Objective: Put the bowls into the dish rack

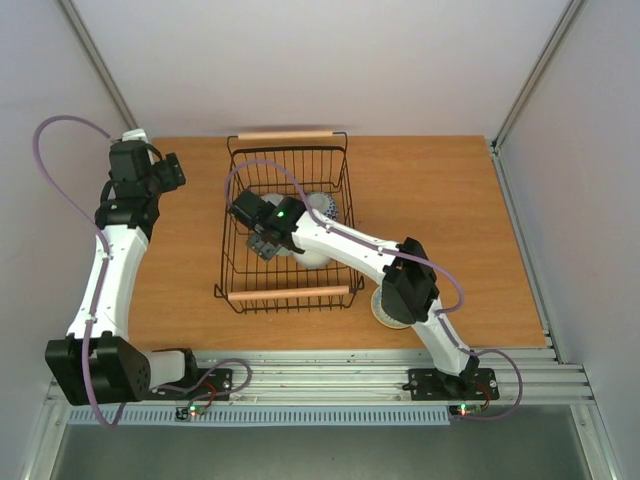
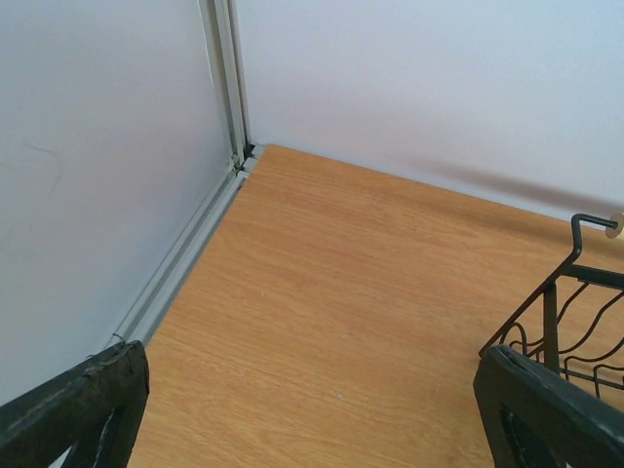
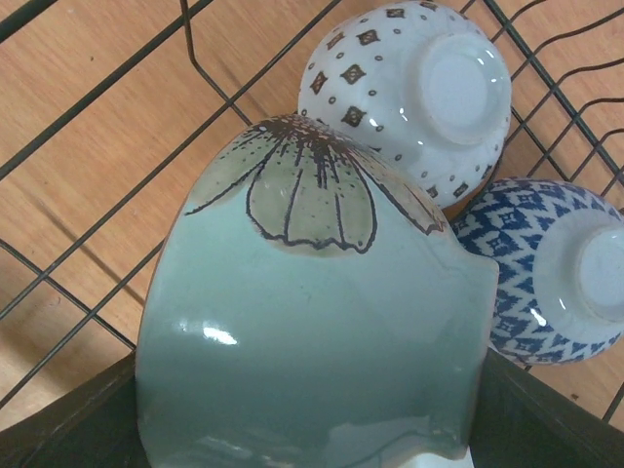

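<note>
At the table's (image 1: pixel 450 220) ten o'clock the left gripper (image 1: pixel 168 172) hovers wide open and empty, arm stretched forward. Inside the dish rack (image 1: pixel 222 262) the right gripper (image 1: pixel 263 237), arm reaching toward ten o'clock, clenches a pale green bowl (image 3: pixel 312 322). At its two o'clock a dotted white bowl (image 3: pixel 409 88) and a blue bowl (image 3: pixel 546 273) lie upturned.

Glossy glazed ceramic bowls (image 3: pixel 302 322), black wire dish rack (image 1: pixel 290 160), matt wood-grain table (image 2: pixel 341 292)

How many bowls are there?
5. The right gripper holds a green bowl in the dish rack; a white dotted bowl and a blue bowl beside it; a fourth, white bowl sits in the rack too, and a fifth on the table under that arm. More may be hidden.
</note>
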